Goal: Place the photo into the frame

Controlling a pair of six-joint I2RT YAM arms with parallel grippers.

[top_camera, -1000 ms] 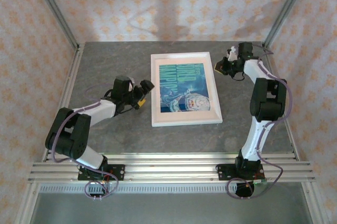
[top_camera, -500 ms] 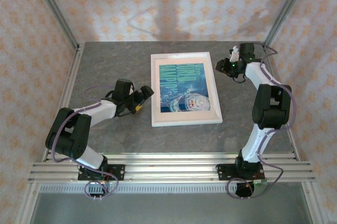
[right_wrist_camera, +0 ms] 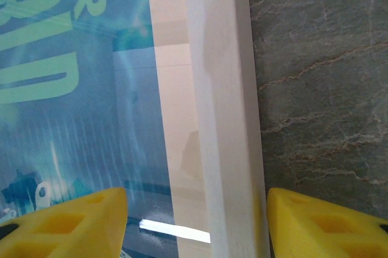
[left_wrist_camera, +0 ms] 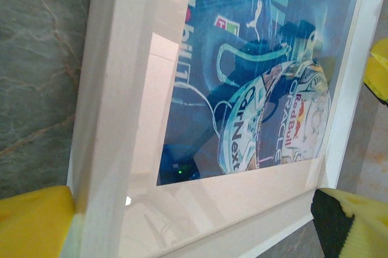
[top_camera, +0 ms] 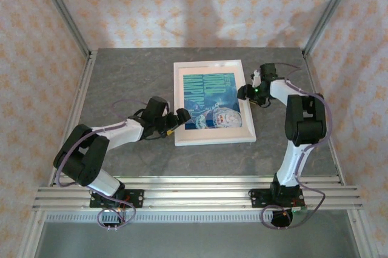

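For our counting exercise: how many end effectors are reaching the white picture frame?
2. The left end effector is at the frame's left edge, close to its near corner; the right end effector straddles its right edge. None seems hidden.

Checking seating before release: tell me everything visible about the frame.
The frame is a white rectangle with thin raised moulding and a painted-wood look. It lies flat on the grey stone-look table. The blue photo sits inside behind a reflective pane. The open left gripper straddles its left rail towards the near end, the open right gripper its right rail; contact unclear.
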